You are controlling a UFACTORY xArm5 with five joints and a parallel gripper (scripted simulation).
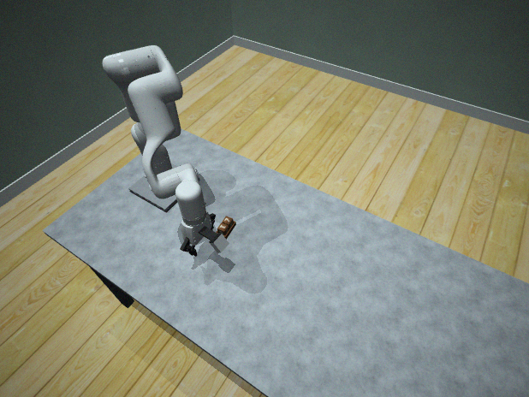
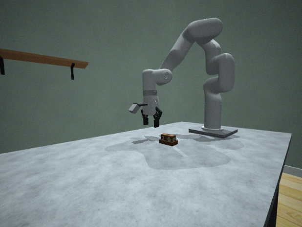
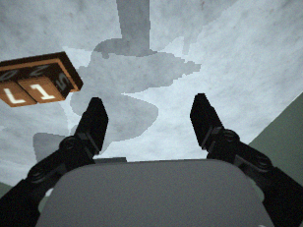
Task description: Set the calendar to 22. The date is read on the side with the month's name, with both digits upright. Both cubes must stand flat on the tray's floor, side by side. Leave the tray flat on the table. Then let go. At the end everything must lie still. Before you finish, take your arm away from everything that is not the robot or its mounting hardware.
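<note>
The tray (image 1: 231, 230) (image 2: 165, 142) (image 3: 73, 74) lies flat on the table. Two brown cubes stand side by side in it. In the exterior view the facing side reads 20: the left cube (image 1: 223, 227) (image 2: 163, 138) (image 3: 44, 90) shows an upright 2 and the right cube (image 1: 228, 220) (image 2: 169, 139) (image 3: 14, 94) a 0. Their tops show a 1 and an L-like figure in the wrist view. The month's name cannot be read. My gripper (image 1: 204, 243) (image 2: 151, 125) (image 3: 149, 106) is wide open and empty, above the table and to one side of the tray, on the side of the 2 cube.
The arm's base plate (image 1: 150, 198) (image 2: 220, 134) is on the table (image 1: 364, 299) (image 2: 97, 186) behind the tray. A wooden shelf (image 2: 44, 58) hangs on the wall at the left in the exterior view. The arm's shadow falls around the tray.
</note>
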